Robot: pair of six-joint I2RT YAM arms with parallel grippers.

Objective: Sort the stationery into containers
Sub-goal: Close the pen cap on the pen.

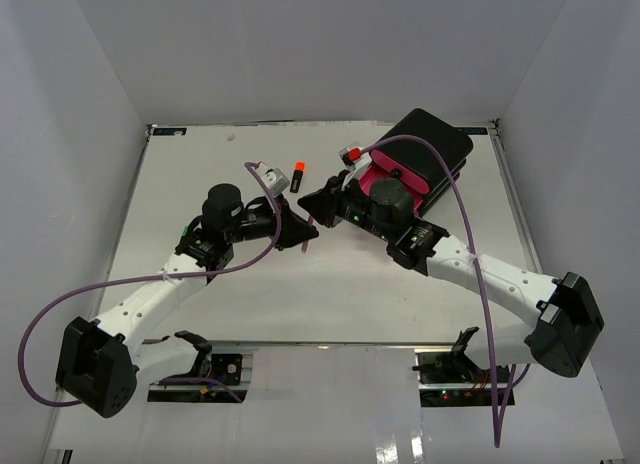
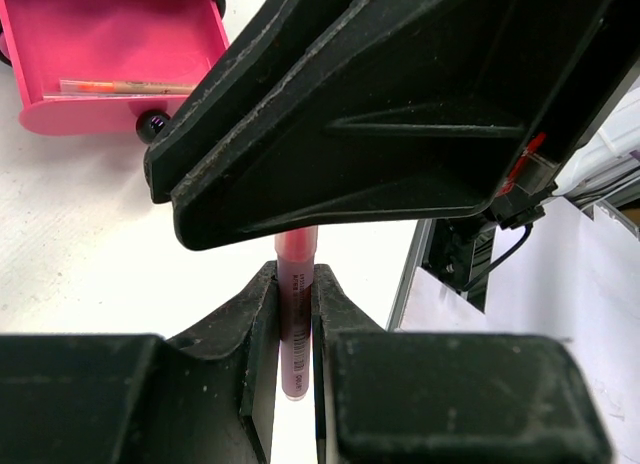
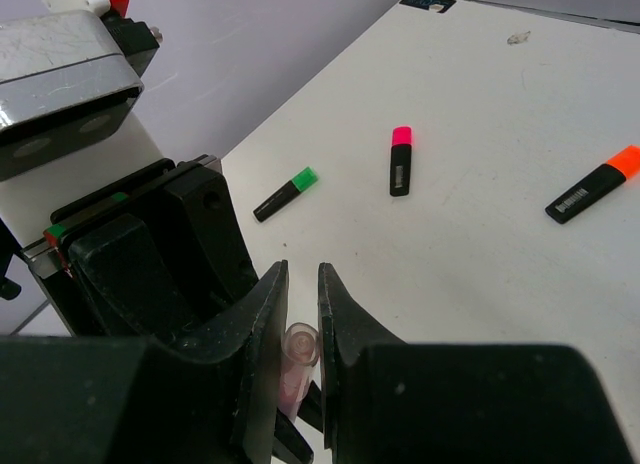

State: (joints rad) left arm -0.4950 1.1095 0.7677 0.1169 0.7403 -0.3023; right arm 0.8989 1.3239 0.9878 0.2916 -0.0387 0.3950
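1. The left gripper (image 2: 296, 279) is seen with its fingers (image 2: 258, 314) drawn in to a narrow slot. A pink pen (image 2: 296, 349) is clamped there, touched by both pads. The pen's far end is hidden behind the other arm's black finger.
2. Over the middle of the white table (image 1: 200, 184) the two grippers are brought tip to tip (best judged from the overhead view), joined by that one pen.
3. The right gripper (image 3: 303, 279) is likewise nearly closed. Only a thin slit is left between its fingers (image 3: 268, 314), and the pen's clear pinkish end is lodged in it, apparently pinched.
4. Three highlighters are laid flat on the table beyond the grippers, well apart from one another. In the right wrist view, from left to right, they are a green-capped highlighter (image 3: 285, 194), a pink-capped highlighter (image 3: 401, 161) and an orange-capped highlighter (image 3: 593, 197). None is touched by either gripper.
5. The black drawer box (image 1: 435, 144) is set at the far right of the table. One pink drawer (image 2: 110, 44) is pulled open, though which of the stack cannot be told. An orange pen (image 2: 125, 86) is lying inside it along the front wall, above the round black knob (image 2: 150, 125).
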